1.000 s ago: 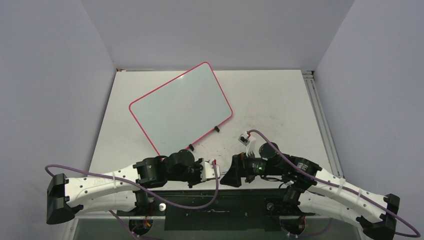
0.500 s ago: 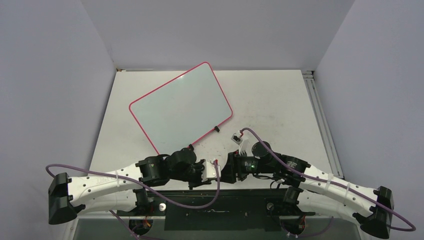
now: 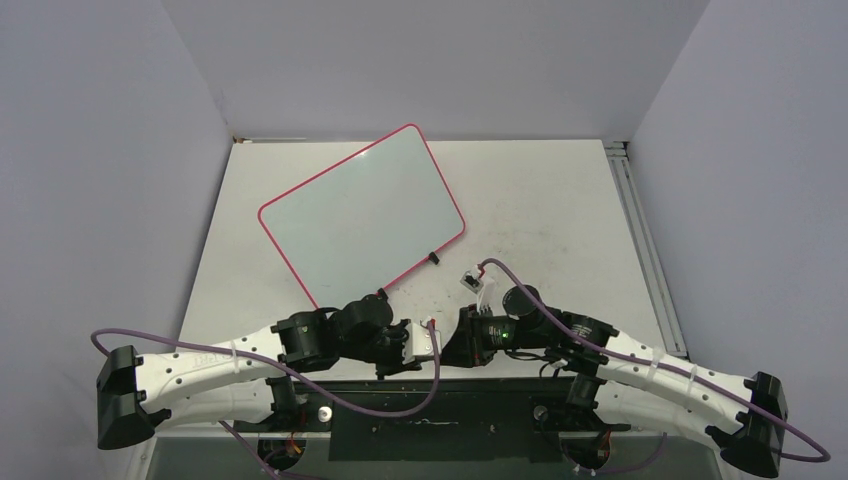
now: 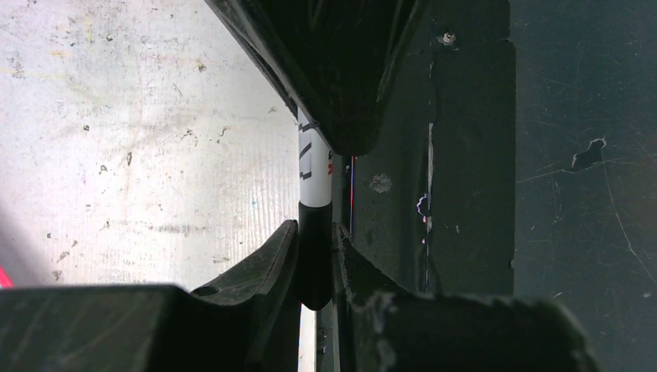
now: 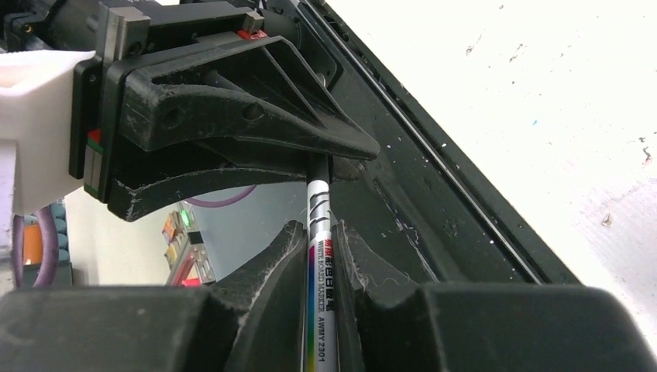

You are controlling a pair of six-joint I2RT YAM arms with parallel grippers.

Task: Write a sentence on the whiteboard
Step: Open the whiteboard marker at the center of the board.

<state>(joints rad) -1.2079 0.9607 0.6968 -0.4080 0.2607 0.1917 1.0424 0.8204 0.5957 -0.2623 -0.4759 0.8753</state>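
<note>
A large rectangular whiteboard (image 3: 362, 220) with rounded corners and a thin pink-red rim is lying flat on the far left part of the scuffed white table (image 3: 540, 200), turned at a slant. Its face is showing a smooth pale grey-white, and two small black feet (image 3: 434, 258) are sticking out from its near right edge. In front of the board, at the near edge of the table, the two arms are meeting tip to tip. The left tool (image 4: 315, 232) is clenching the black end of a marker (image 4: 314, 167), while the right tool (image 5: 319, 236) is squeezing the marker's white barrel, which is carrying black lettering and a rainbow stripe.
</note>
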